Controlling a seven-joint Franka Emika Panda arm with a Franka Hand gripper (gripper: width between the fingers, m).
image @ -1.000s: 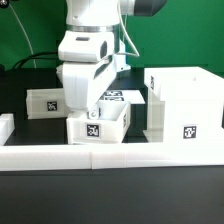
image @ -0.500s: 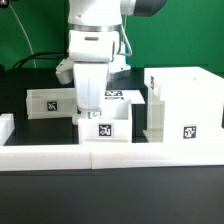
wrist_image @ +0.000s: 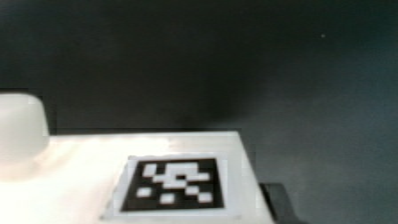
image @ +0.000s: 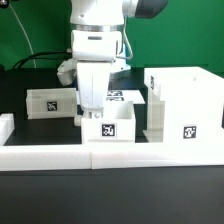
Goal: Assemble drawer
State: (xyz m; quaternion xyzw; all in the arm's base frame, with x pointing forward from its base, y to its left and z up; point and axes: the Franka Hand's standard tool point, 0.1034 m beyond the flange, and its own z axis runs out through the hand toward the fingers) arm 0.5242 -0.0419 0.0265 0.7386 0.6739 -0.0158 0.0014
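Note:
A small white tray (image: 110, 129) with a tag on its front stands just behind the front rail, in the middle of the exterior view. My gripper (image: 90, 114) reaches down onto the tray's left wall and looks shut on it; the fingertips are hidden by the tray. In the wrist view the tray's tagged white face (wrist_image: 178, 184) takes up the lower part of the frame, with a rounded white knob (wrist_image: 18, 140) beside it and one dark finger (wrist_image: 276, 198) at its edge. A second tray (image: 48, 102) stands at the exterior view's left. The tall open housing (image: 183, 104) stands at the right.
A long low white rail (image: 110, 154) runs along the table's front edge. The marker board (image: 124, 97) lies flat behind the held tray. A small white block (image: 5, 128) sits at the far left. A green backdrop is behind.
The tray, first turned at an angle, has been squared to the front rail and has shifted slightly toward the exterior view's right, toward the housing, along with my gripper.

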